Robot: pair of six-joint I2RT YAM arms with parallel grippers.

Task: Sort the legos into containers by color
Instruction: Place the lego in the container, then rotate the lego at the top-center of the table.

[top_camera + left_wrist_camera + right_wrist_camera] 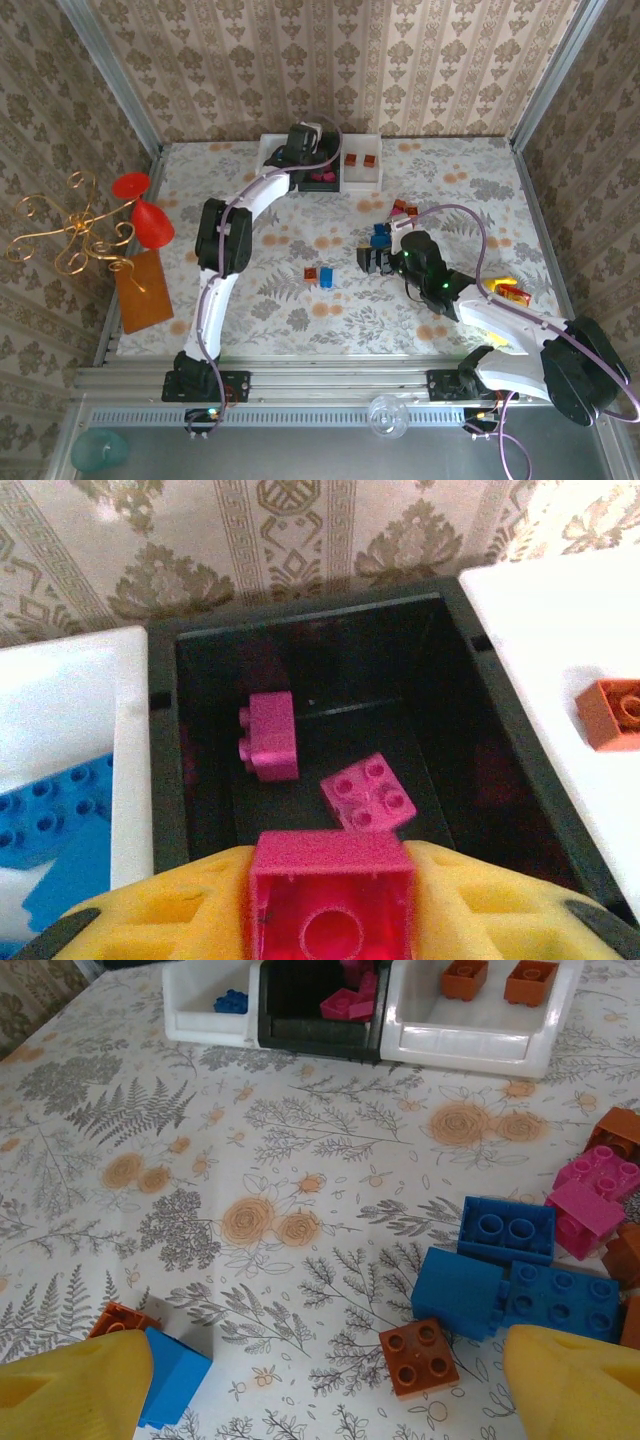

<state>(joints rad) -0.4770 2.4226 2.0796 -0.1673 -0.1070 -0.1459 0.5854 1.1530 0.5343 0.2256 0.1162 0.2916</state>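
A magenta plastic brick (330, 875) is clamped between the yellow fingers of the left gripper (335, 920), directly over the open black rectangular plastic bin (165, 780), in which two more magenta bricks (270, 735) are lying. The step in hand is judged to be the drop of this piece: a release of the jaws is called for next, then a lift clear of the bin walls. Blue bricks (50, 820) are seen in the left-hand white plastic bin (60, 690) and two orange-brown bricks (612, 712) in the right-hand white plastic bin (560, 640). The right gripper (325, 1380) is spread wide with nothing between its fingers, low over the loose mixed bricks (505, 1230) on the table, where a pick is judged to be due. The table is covered with a floral-printed cloth (260, 300), and the enclosure is lined with patterned beige wallpaper (400, 60).
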